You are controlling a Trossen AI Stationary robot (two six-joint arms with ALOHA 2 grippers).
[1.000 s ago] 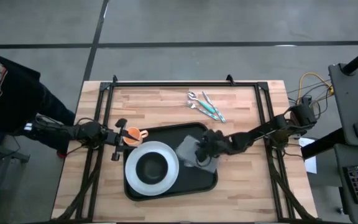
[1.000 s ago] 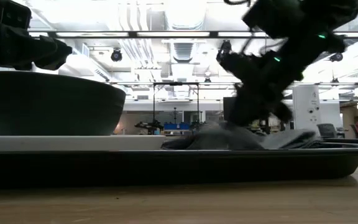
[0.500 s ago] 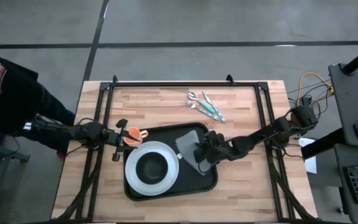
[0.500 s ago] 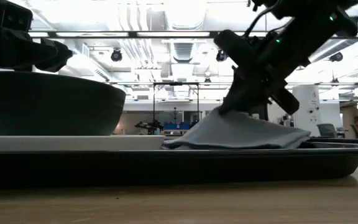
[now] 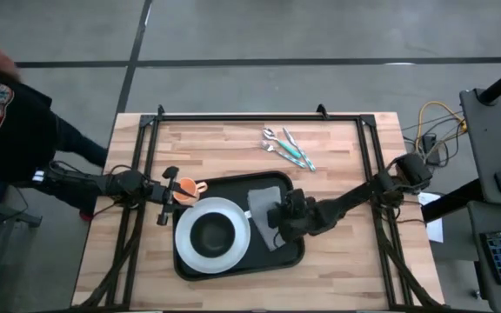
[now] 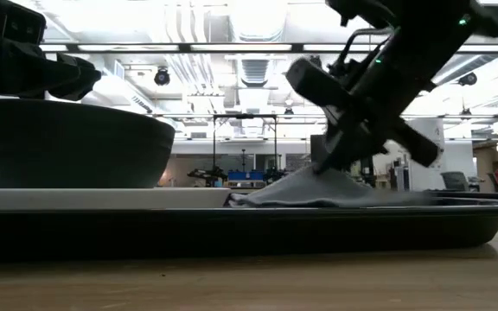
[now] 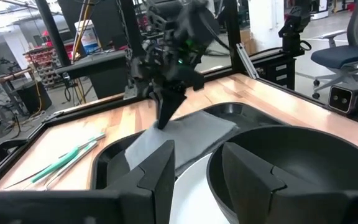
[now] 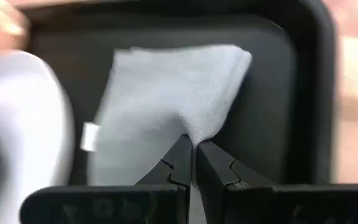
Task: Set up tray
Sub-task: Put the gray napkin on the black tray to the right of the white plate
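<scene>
Beneath the right gripper (image 8: 194,149), pinched shut on the napkin (image 8: 166,93), the tray (image 5: 292,254) holds plate and bowl; cutlery remains outside.

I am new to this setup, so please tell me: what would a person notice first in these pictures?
The right gripper pinches a grey napkin on the black tray's right part. Beside it on the tray, a dark bowl sits on a white plate. The left gripper is empty above an orange cup by the tray's far left corner.
</scene>
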